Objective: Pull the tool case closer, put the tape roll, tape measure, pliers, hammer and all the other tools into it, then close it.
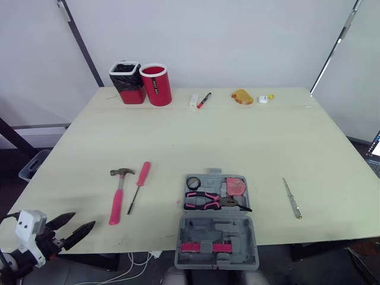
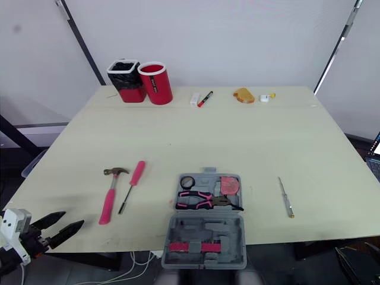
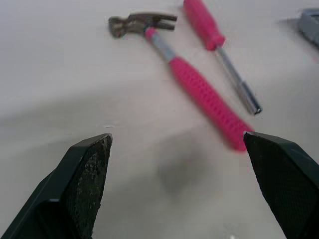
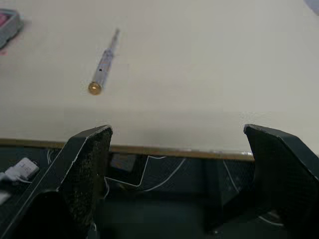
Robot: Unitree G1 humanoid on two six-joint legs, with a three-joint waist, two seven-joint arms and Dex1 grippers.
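Left gripper (image 1: 84, 221) hung spread and empty near hammer (image 1: 117, 196) — right gripper (image 4: 178, 133) gaped too; case (image 1: 217, 242) lay open, pliers (image 1: 211, 202) apparently inside.

Open tabletop (image 1: 178, 142) around hammer (image 1: 117, 200) and screwdriver (image 1: 140, 185); tool case (image 1: 243, 234) well apart rightward.

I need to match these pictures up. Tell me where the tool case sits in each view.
Left eye view: tool case, open, at the table near edge, right of the hammer.
Right eye view: tool case, same spot.
Left wrist view: its grey corner, past the screwdriver.
Right wrist view: its grey corner, apart from the metal rod.
Shared landmark: the table.
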